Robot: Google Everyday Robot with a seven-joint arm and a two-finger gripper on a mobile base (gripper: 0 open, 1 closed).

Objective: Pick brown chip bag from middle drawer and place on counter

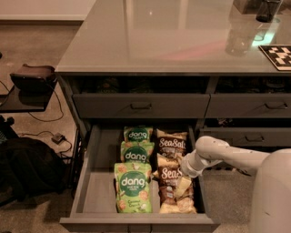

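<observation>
The middle drawer (136,223) stood wide open at the bottom of the frame, plain flat front toward the camera. Inside were two rows of snacks running front to back: three green dang bags (132,193) on the left and two brown ones on the right.

The front brown chip bag (169,196) lay flat in the drawer's near right part, with a narrow gap between it and the nearest green bag. The gripper (183,174) was down at that bag's upper right side, on the end of the white arm (227,155). The arm came in from the lower right, where the robot's pale body (275,195) filled the corner. Honestly couldn't tell if the gripper was spread or clamped on anything, since the wrist covered it.

The rear brown chip bag (171,142) lay just behind the front one, toward the back of the drawer.

Above that, mid-frame, was a shut upper drawer (141,106) with a bar handle.

The counter (173,41) took up most of the top half, glossy and reflective. A checkered board (277,55) lay at its right edge, with a dark cup (266,9) in the top right corner.

Over on the left, a black bag (27,168) slumped on the floor, with a small dark side table (27,91) above it.
</observation>
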